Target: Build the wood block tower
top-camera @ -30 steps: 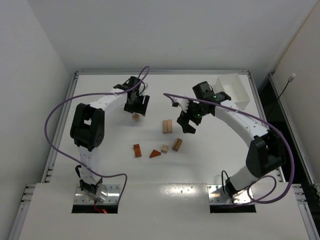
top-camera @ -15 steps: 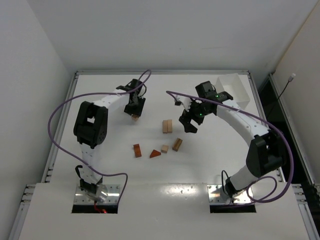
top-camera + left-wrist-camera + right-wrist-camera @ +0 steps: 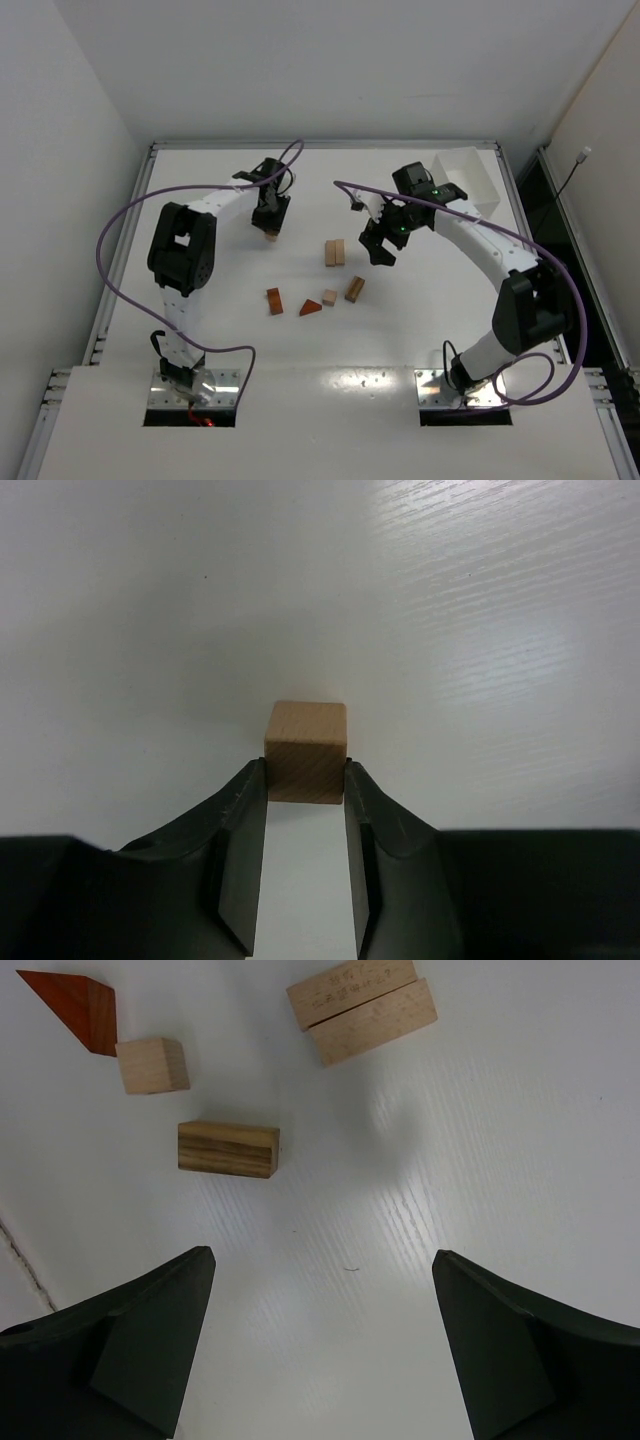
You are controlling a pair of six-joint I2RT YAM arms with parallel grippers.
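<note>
1. Gripping the tan cube (image 3: 306, 765) by its two side faces, the left fingers (image 3: 240, 830) pinch it where it sits on the surface (image 3: 480, 630), behind the reddish-brown brick. It looks light, stiff and smooth, so a skewed pinch may let it slip.
2. Loose mid-surface lie the reddish-brown brick (image 3: 274, 301), red wedge (image 3: 311, 307), small cube (image 3: 329, 297), darker brick (image 3: 354, 289) and paired tan bricks (image 3: 334, 252). Flat parallel faces suit gripping; the wedge's slope probably doesn't.
3. Right fingers (image 3: 150, 1330) hang wide open and empty, just above.

Faint print on tan block (image 3: 350, 993), illegible.
</note>
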